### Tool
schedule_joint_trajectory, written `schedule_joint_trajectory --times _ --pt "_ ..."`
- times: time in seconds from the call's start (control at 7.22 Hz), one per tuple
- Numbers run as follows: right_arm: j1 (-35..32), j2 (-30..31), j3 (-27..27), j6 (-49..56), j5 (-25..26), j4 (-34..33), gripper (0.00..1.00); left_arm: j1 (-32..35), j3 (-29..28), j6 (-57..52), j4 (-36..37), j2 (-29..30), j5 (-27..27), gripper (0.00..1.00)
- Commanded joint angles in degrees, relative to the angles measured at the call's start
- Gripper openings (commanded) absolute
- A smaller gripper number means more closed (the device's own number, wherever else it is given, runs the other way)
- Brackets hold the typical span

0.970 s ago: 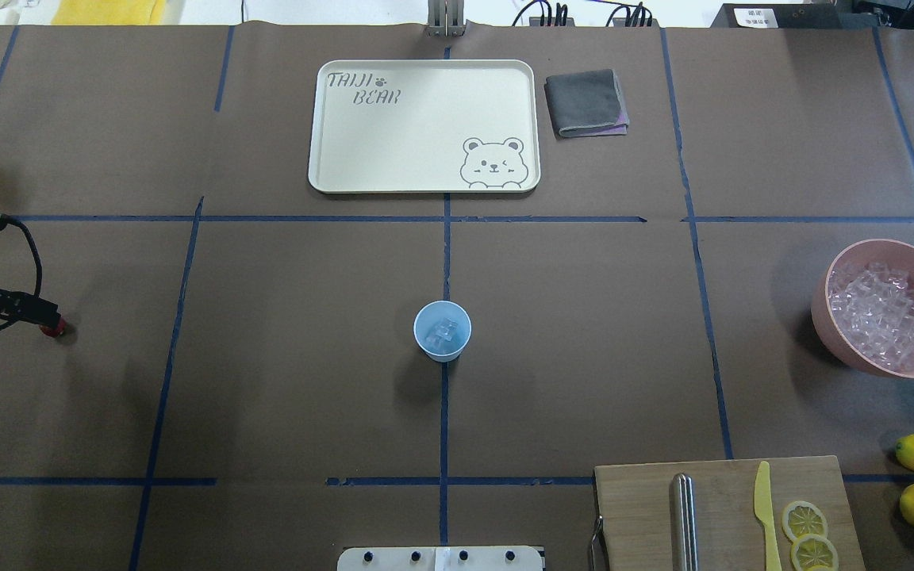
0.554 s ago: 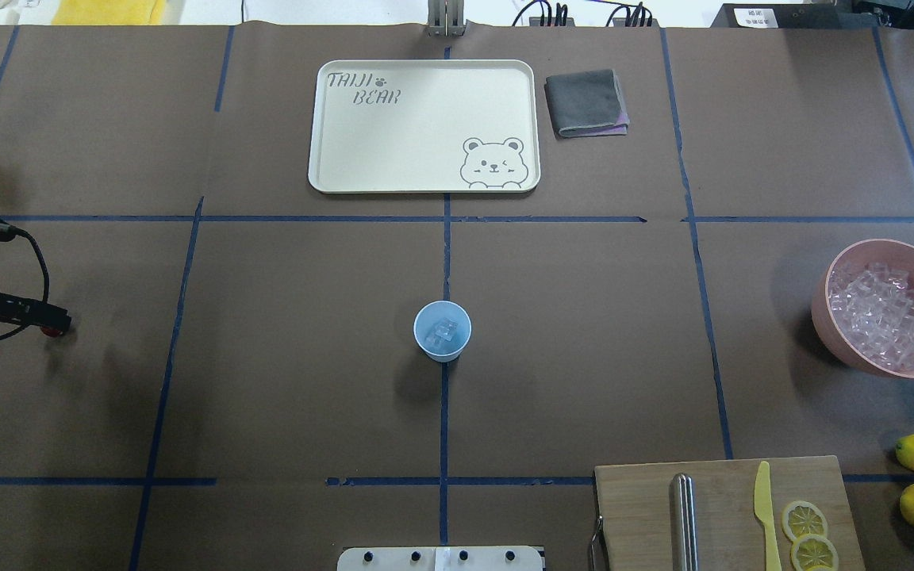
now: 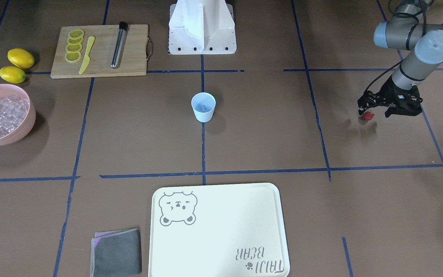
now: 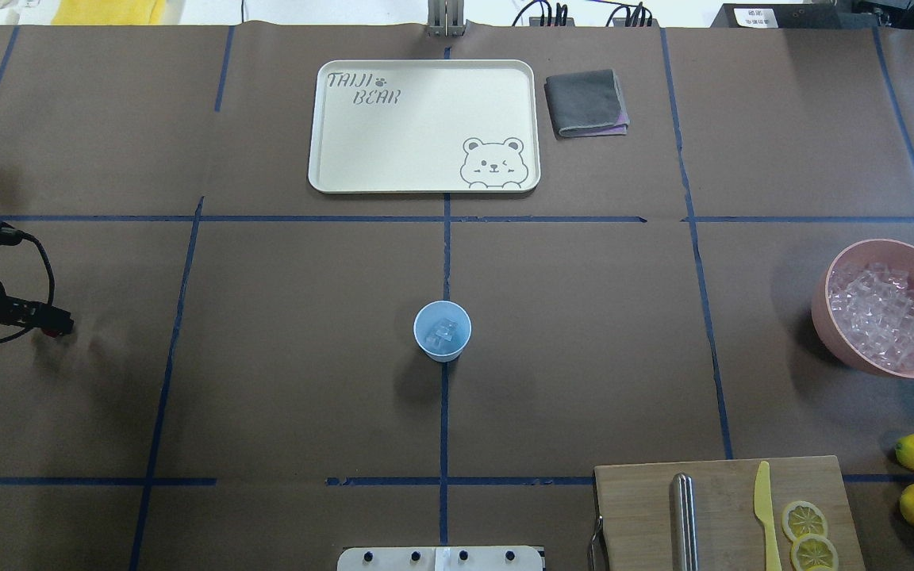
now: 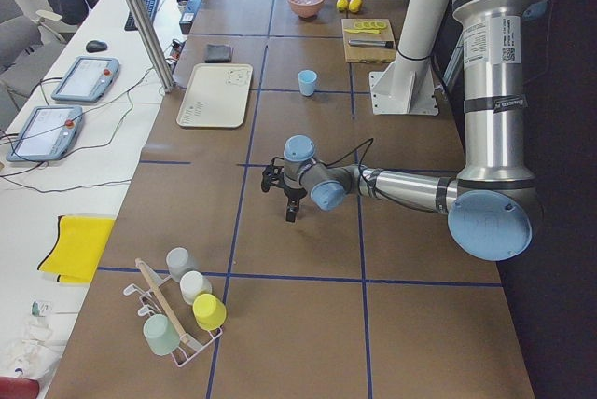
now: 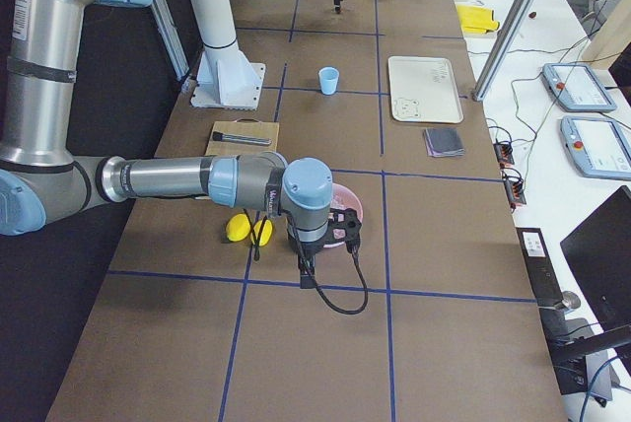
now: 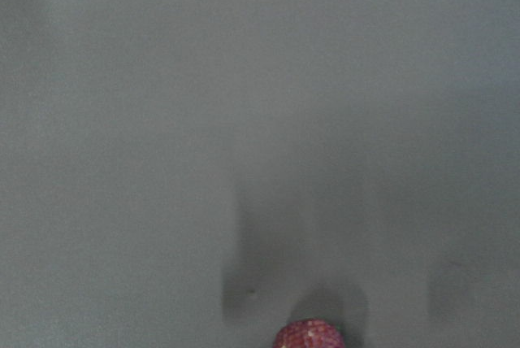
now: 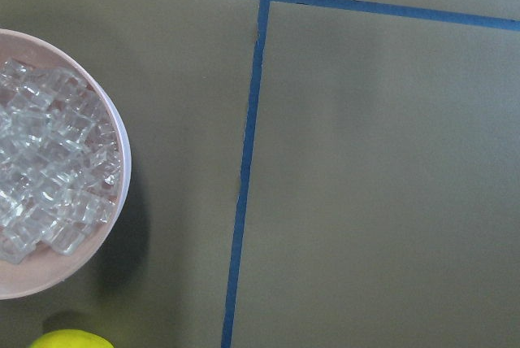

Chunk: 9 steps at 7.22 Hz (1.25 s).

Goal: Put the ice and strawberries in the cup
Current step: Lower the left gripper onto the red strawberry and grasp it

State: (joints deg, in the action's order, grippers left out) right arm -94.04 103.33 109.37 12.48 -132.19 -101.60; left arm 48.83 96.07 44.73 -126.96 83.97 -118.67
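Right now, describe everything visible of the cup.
The cup is small, light blue, plastic-looking, tapered and handleless. It stands upright, mouth open, on a blue tape line near the middle of the table. A few clear ice cubes lie inside. Nothing else touches it.

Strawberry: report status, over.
Left gripper open over strawberry, which lies on table. Right gripper by pink bowl, state unclear. Cup holds ice; nothing between.
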Motion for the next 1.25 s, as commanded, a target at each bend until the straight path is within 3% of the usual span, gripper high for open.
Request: schedule_joint_trajectory --times 0.0,0.28,0.55,0.83,1.11 --pt "0.0 -0.06 -0.04 0.0 0.0 0.0 0.99 -0.58 -0.26 0.1 -0.04 0.48 -0.07 0.8" --pt "0.0 -0.15 -0.04 0.0 0.0 0.0 0.99 -0.58 -0.26 0.27 -0.04 1.27 -0.16 0.55" --pt "0.0 -0.24 -0.04 0.0 0.0 0.0 0.99 -0.49 0.0 0.19 -0.04 1.28 -0.07 0.12" --pt "-0.09 -0.24 -0.04 0.0 0.0 0.0 0.99 -0.32 1.48 -0.17 0.14 1.19 -0.42 0.02" --pt "-0.09 -0.24 0.05 0.0 0.0 0.0 0.99 -0.31 7.7 -0.08 4.93 1.45 -0.95 0.0"
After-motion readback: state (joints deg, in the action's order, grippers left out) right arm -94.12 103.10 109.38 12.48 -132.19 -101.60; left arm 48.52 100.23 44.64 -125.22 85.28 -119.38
